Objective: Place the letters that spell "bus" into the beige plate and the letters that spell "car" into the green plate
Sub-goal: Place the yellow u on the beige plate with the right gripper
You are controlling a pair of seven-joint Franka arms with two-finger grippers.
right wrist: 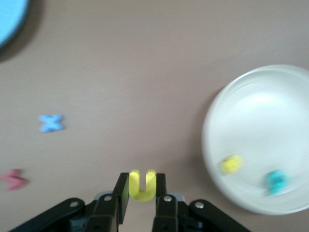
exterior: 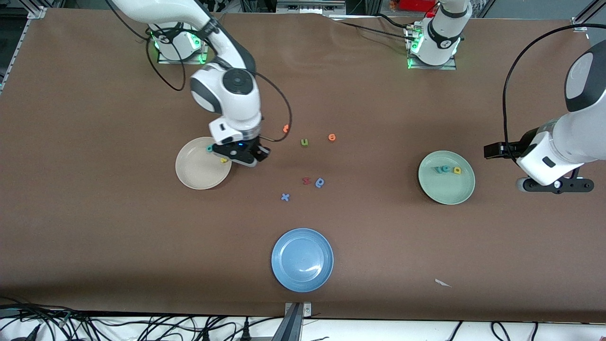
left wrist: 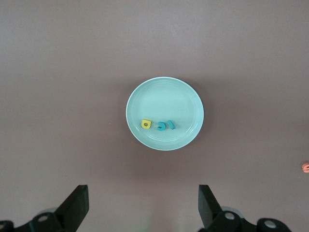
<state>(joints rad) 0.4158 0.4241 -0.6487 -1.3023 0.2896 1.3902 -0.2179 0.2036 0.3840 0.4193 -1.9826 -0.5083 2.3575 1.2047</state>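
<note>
The yellow "u" (right wrist: 142, 185) is being pinched between the fingers of the right gripper (exterior: 246, 155), which is being held in the air over the table just beside the rim of the beige plate (exterior: 196, 173), on the side toward the left arm's end. In this plate a yellow "s" (right wrist: 231, 164) and a teal "b" (right wrist: 276, 181) are already lying, close to the gripper.

On the table near the right gripper, more toward the left arm's end, other letters are being left loose: an orange letter (exterior: 286, 128), a green "u" (exterior: 304, 142), a second orange letter (exterior: 332, 137), a red letter (exterior: 306, 180), a blue round letter (exterior: 320, 182) and a blue "x" (exterior: 285, 197). A blue plate (exterior: 302, 259) is lying nearer to the front camera than all of them.

The green plate (left wrist: 164, 99) is seen under the left wrist camera, with the teal "c" (left wrist: 170, 125), the teal "r" (left wrist: 159, 126) and the yellow "a" (left wrist: 146, 124) in one row in it. The left gripper (left wrist: 142, 208) is being kept waiting beside this plate, with its fingers spread wide and nothing between them.
</note>
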